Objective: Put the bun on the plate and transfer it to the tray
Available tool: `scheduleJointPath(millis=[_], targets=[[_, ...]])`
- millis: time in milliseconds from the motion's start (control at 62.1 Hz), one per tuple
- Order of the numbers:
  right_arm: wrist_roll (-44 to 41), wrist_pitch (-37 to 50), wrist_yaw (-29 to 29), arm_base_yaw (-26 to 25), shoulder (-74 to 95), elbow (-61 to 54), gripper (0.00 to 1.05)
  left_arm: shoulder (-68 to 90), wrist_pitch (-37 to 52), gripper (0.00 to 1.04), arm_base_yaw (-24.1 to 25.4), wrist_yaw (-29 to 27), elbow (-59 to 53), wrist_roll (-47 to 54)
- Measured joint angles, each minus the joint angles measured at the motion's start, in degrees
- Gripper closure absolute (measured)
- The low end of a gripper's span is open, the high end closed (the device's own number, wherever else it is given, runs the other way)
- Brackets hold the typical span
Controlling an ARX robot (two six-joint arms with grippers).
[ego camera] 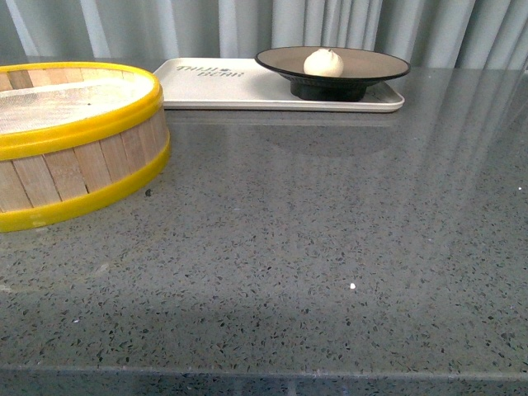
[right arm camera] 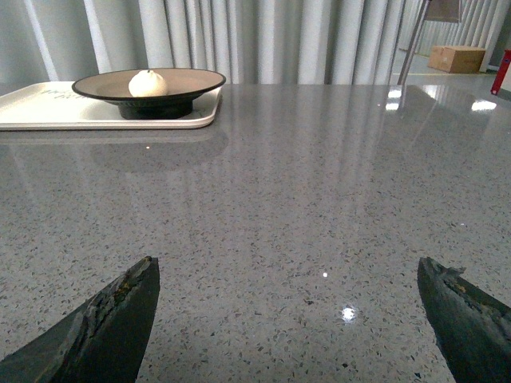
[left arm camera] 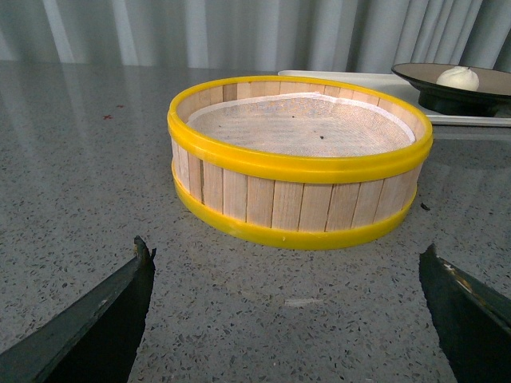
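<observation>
The white pleated bun (ego camera: 323,63) sits in the tan, black-rimmed plate (ego camera: 371,64). The plate stands on the right end of the cream-white tray (ego camera: 214,91) at the far edge of the table. They also show in the right wrist view, bun (right arm camera: 148,83), plate (right arm camera: 192,80), tray (right arm camera: 40,108), and in the left wrist view, bun (left arm camera: 457,77), plate (left arm camera: 415,76). My left gripper (left arm camera: 287,263) is open and empty, low over the table in front of the steamer basket. My right gripper (right arm camera: 287,275) is open and empty over bare table. Neither arm shows in the front view.
A yellow-rimmed wooden steamer basket (ego camera: 74,140) with a white mesh liner stands at the left, also in the left wrist view (left arm camera: 299,163). The grey speckled table (ego camera: 330,247) stretches to the front edge. Grey curtains hang behind. A cardboard box (right arm camera: 457,57) lies far off.
</observation>
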Motion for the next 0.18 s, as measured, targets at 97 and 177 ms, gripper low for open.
scheduleJointPath(millis=[97, 177], targets=[[0.00, 0.00, 0.00, 0.00, 0.00, 0.00, 0.08, 0.00, 0.00, 0.07, 0.00, 0.00, 0.00, 0.00], [0.00, 0.00, 0.00, 0.00, 0.00, 0.00, 0.08, 0.00, 0.00, 0.07, 0.00, 0.00, 0.00, 0.00]])
